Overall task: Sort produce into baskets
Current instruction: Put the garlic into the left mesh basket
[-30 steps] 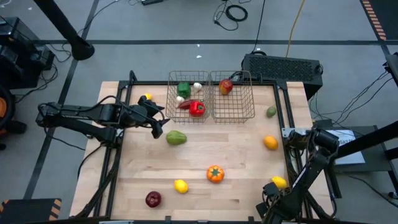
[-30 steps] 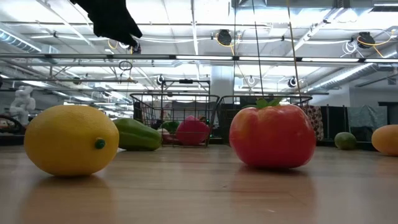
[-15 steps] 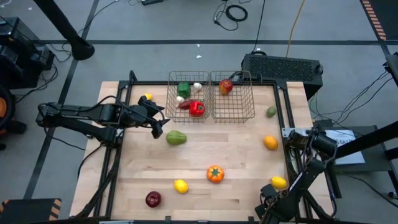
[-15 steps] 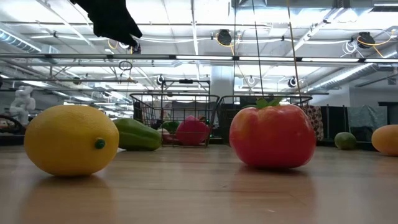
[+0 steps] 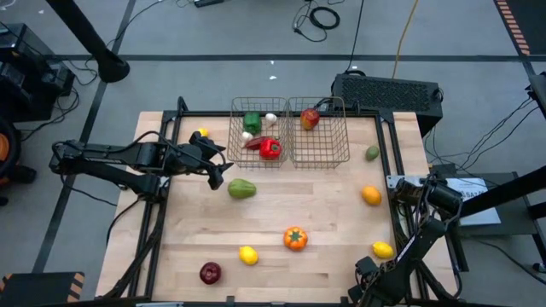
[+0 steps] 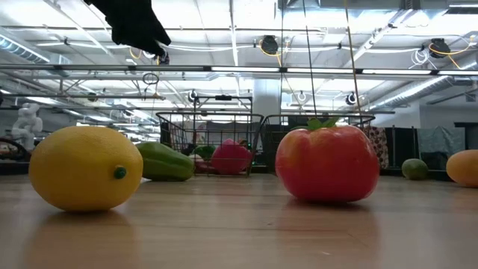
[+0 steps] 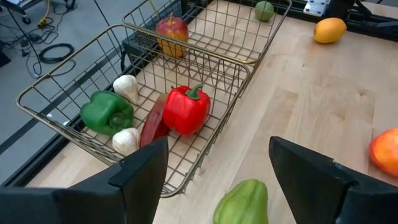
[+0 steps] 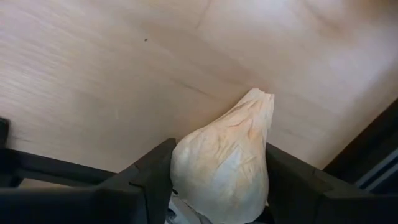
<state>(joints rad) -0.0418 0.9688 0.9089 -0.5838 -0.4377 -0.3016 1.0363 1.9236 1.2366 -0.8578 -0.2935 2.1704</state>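
Note:
Two wire baskets stand at the far edge. The left basket (image 5: 258,132) holds a green pepper, a red pepper (image 7: 185,110), a chilli and two garlic bulbs. The right basket (image 5: 320,130) holds a red apple (image 5: 309,118). My left gripper (image 7: 217,174) is open and empty, just above and left of a loose green chayote (image 5: 241,188). My right gripper (image 8: 221,186), at the table's near right corner (image 5: 367,275), is shut on a white garlic bulb (image 8: 221,165). My right gripper pinches the garlic bulb by its two wide sides (image 8: 180,168) between its two fingers. The bulb's pointed tip (image 8: 261,99) sticks out past the fingertips toward the wooden table. I cannot tell whether the bulb touches the table.
Loose on the table are a lemon (image 5: 382,250) beside my right arm, an orange fruit (image 5: 370,195), a small green fruit (image 5: 372,153), an orange tomato-like fruit (image 5: 295,238), a lemon (image 5: 247,254), a red apple (image 5: 210,273) and a small yellow piece (image 5: 202,133). A black box (image 5: 388,89) stands behind the baskets.
My right arm has shifted a little toward the table's near edge, so the lemon beside it shows more fully.

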